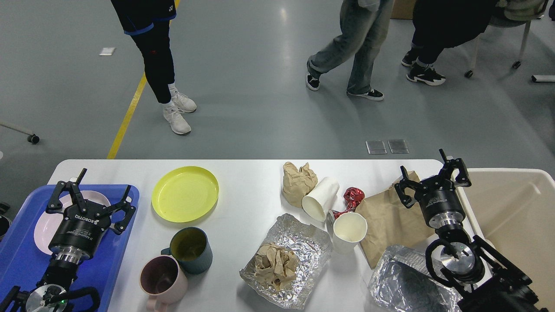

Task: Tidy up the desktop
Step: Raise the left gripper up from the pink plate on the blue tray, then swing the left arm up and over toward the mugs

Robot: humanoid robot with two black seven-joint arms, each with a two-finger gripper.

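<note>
Pale pink plate (43,225) in blue plastic tray (123,242) at left, crumpled brown paper (275,265) on foil sheet (299,242), white desktop (243,190), both grippers, left (89,195) and right (433,173), spread open, empty

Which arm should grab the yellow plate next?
Probably the left: its open end effector hovers over the blue tray right beside the yellow plate, while the right end effector hangs by the bin.

Head view, steeply down over desktop (251,190)
</note>
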